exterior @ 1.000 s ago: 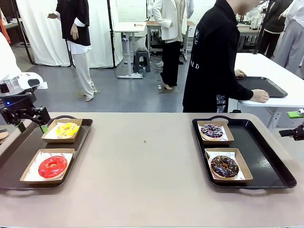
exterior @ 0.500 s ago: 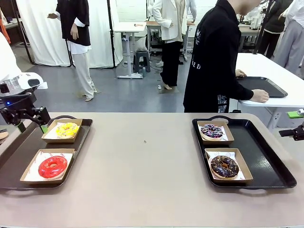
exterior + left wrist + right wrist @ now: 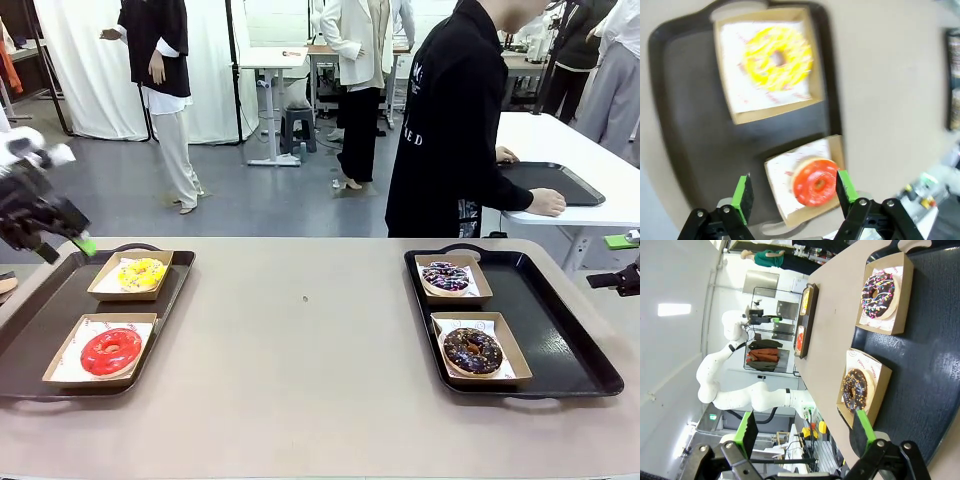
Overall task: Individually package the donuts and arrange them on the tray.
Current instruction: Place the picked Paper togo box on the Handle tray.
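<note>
Beige and bare down its middle, the table carries two dark trays. On the left tray sit two brown paper-lined boxes: the far box holds the yellow-topped donut, the near box holds the glossy red donut. On the right tray two more boxes stand one behind the other; the purple-white sprinkled donut lies in the far one and the dark chocolate donut with sprinkles in the near one.

Over the far left edge of the table the left pincer hangs in the air above the left tray's far corner, apart from everything. From its own wrist camera its jaws stand wide with nothing between them, and the red donut shows below between the green pads, with the yellow one farther up the tray.

At the right edge, a small part of the right arm pokes in beside the right tray. The right pincer is spread wide and empty, looking along the right tray at the chocolate donut and the purple-white one.

Beyond the table a person in black stands turned away, with a hand on another dark tray on a white table behind. Nothing lies between either pincer and the boxes.
</note>
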Controlling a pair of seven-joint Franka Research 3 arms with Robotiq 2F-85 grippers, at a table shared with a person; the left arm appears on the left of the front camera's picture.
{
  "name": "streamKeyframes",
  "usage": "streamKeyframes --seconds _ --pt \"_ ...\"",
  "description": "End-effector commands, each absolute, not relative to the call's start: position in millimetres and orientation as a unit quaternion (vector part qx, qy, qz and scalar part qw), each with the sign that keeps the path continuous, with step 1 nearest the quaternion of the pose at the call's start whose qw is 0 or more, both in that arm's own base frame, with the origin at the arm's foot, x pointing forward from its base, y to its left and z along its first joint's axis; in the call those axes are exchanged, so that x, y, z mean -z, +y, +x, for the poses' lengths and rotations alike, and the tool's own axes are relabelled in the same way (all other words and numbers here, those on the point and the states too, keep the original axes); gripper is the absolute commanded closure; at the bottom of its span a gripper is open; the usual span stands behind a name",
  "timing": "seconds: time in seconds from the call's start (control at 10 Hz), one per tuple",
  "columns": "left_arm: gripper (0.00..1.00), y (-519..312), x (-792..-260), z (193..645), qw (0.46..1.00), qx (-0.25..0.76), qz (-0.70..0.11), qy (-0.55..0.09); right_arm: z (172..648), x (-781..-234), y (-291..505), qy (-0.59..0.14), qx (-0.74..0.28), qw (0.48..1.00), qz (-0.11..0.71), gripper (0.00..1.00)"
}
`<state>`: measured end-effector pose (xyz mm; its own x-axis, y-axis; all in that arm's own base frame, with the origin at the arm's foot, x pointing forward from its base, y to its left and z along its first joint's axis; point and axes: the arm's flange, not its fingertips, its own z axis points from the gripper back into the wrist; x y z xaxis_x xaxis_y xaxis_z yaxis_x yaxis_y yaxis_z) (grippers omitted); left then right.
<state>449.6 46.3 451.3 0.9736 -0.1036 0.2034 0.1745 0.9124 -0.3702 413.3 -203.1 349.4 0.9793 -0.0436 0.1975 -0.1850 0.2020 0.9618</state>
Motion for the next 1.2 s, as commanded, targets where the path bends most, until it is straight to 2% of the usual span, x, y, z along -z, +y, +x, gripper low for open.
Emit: streamKeyframes --seconds 0.0,0.3,0.5,0.8,1.1 --pt "0.14 98.3 -468.4 411.7 0.921 0.093 -0.363 -0.104 413.0 -350.4 -202.5 -0.09 -0.047 0.769 0.631 0.0" --pt "0.14 161.4 -476.4 364.5 0.857 0.069 -0.488 -0.15 413.0 -350.4 -202.5 -0.09 -0.047 0.769 0.631 0.0" --pt "0.14 196.7 -455.2 341.0 0.815 0.038 -0.558 -0.155 413.0 -350.4 -202.5 -0.09 -0.047 0.769 0.631 0.0" --pt "0.14 219.9 -433.1 340.4 0.771 0.061 -0.615 -0.153 413.0 -350.4 -202.5 -0.09 -0.047 0.769 0.631 0.0" --pt "0.14 227.8 -417.9 331.8 0.749 0.078 -0.636 -0.166 413.0 -350.4 -202.5 -0.09 -0.047 0.769 0.631 0.0"
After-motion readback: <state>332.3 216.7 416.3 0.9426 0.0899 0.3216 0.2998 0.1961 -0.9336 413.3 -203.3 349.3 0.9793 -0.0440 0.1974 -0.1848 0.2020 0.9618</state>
